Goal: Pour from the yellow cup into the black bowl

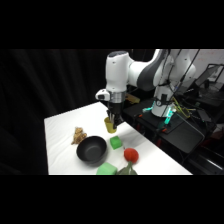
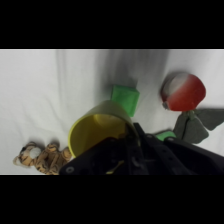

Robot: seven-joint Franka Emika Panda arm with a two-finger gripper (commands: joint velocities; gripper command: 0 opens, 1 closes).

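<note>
Gripper (image 1: 113, 120) first: you have it hanging straight down from the white arm (image 1: 131, 70) over the far half of the table (image 1: 60, 130), closed on the yellow cup (image 1: 110, 125), which it grips by the rim and holds clear of the tabletop. In your wrist view the cup (image 2: 100, 132) fills the middle, its open mouth facing the camera, and the black linkage crosses its near rim. The black bowl (image 1: 91, 150) sits on the table below and to the left of the cup in the side view, near it but apart, and looks upright. A green cube (image 1: 115, 143) lies just beside the bowl on its right, almost under the cup. A red ball (image 1: 131, 155) sits further toward the near edge. A small tiger toy (image 1: 78, 135) lies at the bowl's far left. You also have another green piece (image 1: 106, 169) at the table's near edge.
</note>
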